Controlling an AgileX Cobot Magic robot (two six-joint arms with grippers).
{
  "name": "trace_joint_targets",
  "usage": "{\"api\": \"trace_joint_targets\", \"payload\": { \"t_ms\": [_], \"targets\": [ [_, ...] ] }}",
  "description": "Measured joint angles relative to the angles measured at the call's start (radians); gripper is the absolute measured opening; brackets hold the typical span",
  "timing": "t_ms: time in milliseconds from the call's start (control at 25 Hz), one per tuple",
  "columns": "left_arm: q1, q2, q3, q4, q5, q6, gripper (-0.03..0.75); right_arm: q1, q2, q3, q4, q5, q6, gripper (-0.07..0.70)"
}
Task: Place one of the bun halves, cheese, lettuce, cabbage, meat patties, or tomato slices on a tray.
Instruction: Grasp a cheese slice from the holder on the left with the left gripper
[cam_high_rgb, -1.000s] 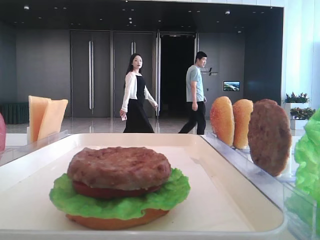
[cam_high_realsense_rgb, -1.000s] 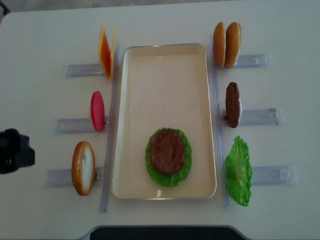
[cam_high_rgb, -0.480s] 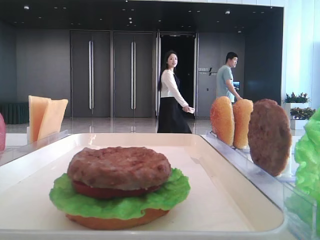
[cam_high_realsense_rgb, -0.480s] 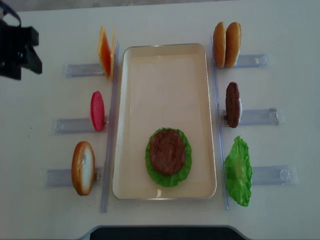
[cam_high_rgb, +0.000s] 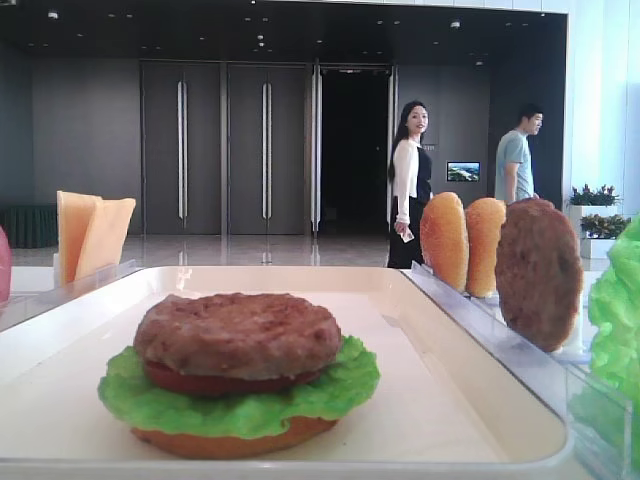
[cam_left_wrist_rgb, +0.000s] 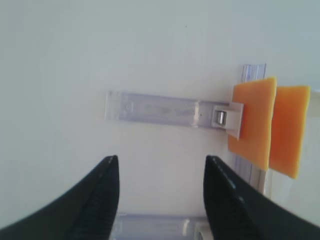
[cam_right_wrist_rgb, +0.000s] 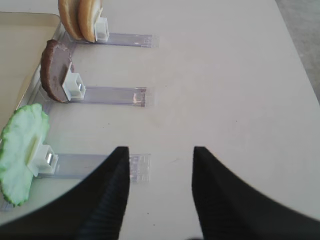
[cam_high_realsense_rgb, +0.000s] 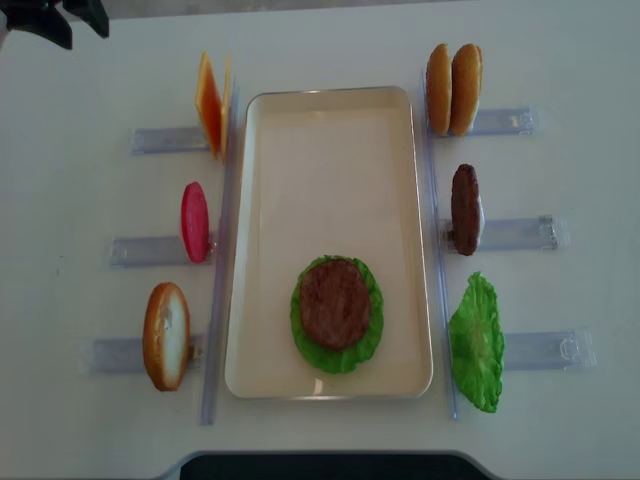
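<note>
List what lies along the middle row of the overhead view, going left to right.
clear rack → tomato slice → tray → meat patty → clear rack

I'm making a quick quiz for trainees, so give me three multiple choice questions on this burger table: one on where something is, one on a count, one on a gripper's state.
1. Where is the stack topped by a meat patty?
A. Near end of the tray
B. Far end of the tray
C. Off the tray

2. How many bun halves stand in the rack right of the tray's far end?
A. One
B. Two
C. Three

3. How is the left gripper?
A. Shut on cheese
B. Open, holding nothing
C. Shut, empty

Answers:
1 A: the overhead view shows it near the bottom rim.
2 B: a pair of bun halves stands side by side.
3 B: bare table shows between its fingers, cheese beside.
</note>
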Motion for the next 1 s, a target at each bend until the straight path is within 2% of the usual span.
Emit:
{"api": "trace_joint_targets", "payload": {
  "t_ms": [160,600,1000],
  "targets": [
    [0.000,0.067,-0.072,0.000,0.004,-0.004,0.414,0.000,0.000,0.000,0.000,0.000,0.000,0.317],
    [-0.016,0.104,-0.084,-0.009,0.009,-0.025,0.412,0.000,0.000,0.000,0.000,0.000,0.000,0.317],
    [-0.232,0.138,-0.086,0.014,0.009,-0.116,0.412,0.000,0.000,0.000,0.000,0.000,0.000,0.317]
  ]
}}
